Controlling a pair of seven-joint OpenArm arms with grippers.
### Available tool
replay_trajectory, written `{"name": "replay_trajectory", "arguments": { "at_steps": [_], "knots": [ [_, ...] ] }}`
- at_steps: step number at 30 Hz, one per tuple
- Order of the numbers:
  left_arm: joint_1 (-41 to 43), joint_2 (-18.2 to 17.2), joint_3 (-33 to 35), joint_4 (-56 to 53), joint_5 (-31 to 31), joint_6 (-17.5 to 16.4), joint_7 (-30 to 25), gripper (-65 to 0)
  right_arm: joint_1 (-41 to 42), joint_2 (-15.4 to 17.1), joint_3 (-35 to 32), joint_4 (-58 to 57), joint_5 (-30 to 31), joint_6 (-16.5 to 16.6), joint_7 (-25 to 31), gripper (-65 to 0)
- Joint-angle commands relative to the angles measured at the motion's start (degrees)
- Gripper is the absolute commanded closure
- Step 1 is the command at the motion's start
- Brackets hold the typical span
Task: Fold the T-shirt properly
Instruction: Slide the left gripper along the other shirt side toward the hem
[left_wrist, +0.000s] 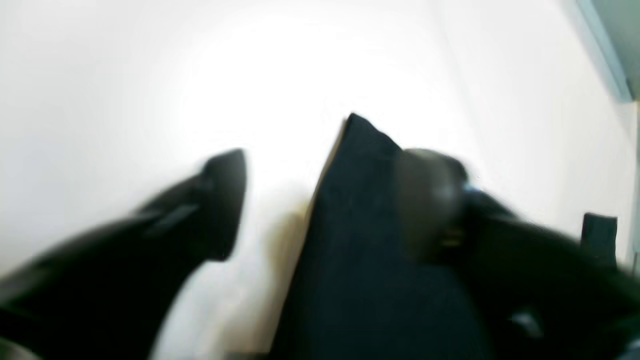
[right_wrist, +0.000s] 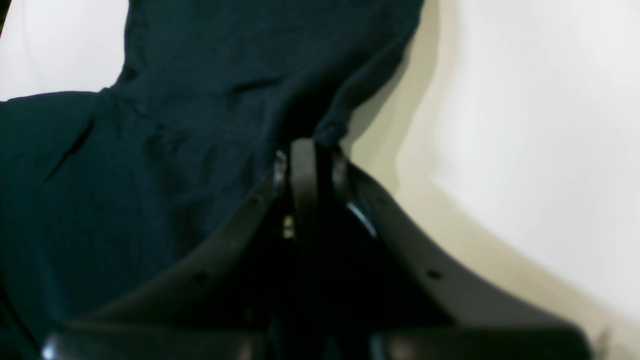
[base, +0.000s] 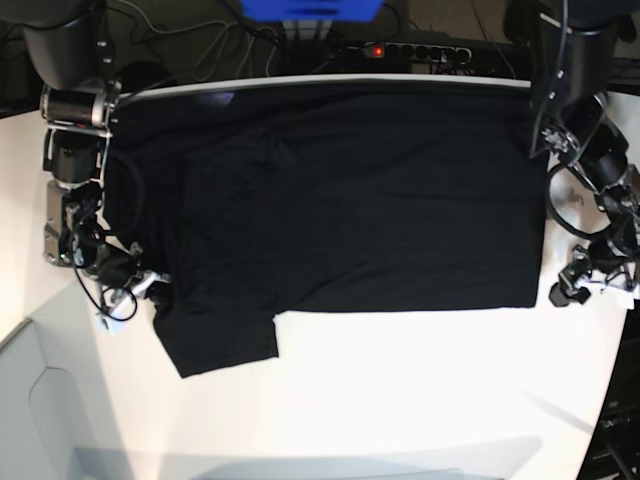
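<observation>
Looking across the white table (base: 420, 390), we see the T-shirt (base: 340, 200) spread flat, long axis running arm to arm: our right gripper (right_wrist: 310, 150) is clamped on its sleeve-side edge, while our left gripper (left_wrist: 320, 200) stands with jaws apart over the hem corner.

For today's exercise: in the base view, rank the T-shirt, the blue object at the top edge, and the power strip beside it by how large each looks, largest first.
1. T-shirt, far the largest, spread over most of the table.
2. and 3. Blue object and power strip look similar in size; the blue object is cropped by the frame edge, so their order is unsure.
</observation>
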Motion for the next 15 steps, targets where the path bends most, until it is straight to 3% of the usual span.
{"name": "replay_trajectory", "arguments": {
  "at_steps": [1, 3, 10, 15],
  "knots": [
    [-1.4, -1.6, 0.9, 0.3, -1.1, -0.4, -1.8, -55.8, -0.3, 0.3, -0.6, -0.4, -4.5, -0.5, -4.6, -1.0],
    [-1.4, -1.6, 2.9, 0.0, -1.0, -0.4, -3.7, -57.2, -0.2, 0.3, -0.6, -0.4, -4.5, -0.5, -4.6, -1.0],
    [-1.3, 2.2, 5.2, 0.0, -1.0, -0.4, -5.1, -43.7, -0.5, -0.1, -0.6, 1.7, -4.5, -0.5, -4.7, -1.0],
    [-1.3, 4.4, 5.2, 0.0, -1.0, -0.3, -5.2, -43.6, -0.5, -0.1, -0.6, 1.9, -4.5, -0.5, -5.0, -1.0]
  ]
}}
